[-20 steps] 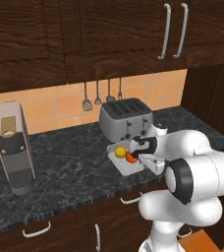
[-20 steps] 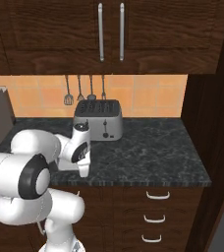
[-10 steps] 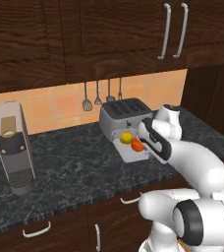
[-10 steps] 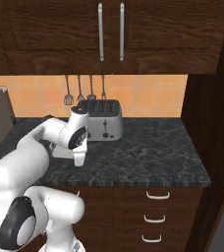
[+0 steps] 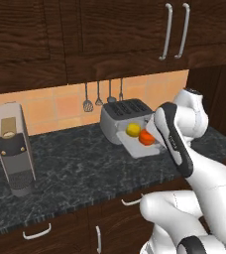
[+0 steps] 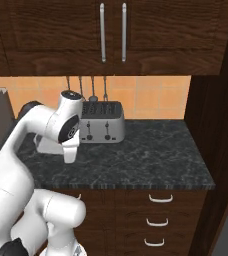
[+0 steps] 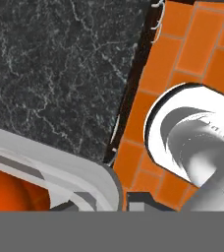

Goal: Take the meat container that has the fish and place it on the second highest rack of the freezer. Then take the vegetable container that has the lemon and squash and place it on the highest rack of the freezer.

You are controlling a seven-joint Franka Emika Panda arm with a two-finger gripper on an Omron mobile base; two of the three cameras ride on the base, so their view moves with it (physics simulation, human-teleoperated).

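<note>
My tool: opening cannot be told; hidden behind my arm. Vegetable container: white tray raised above the dark surface, before the toaster. Contents: lemon beside squash, touching.

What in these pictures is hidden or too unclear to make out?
- Tray, left base view: its right end is hidden behind the arm, so the grip cannot be seen.
- Squash, hand view: cut off by the picture's lower left edge and the tray rim.
- Gripper: open or shut cannot be told.
</note>
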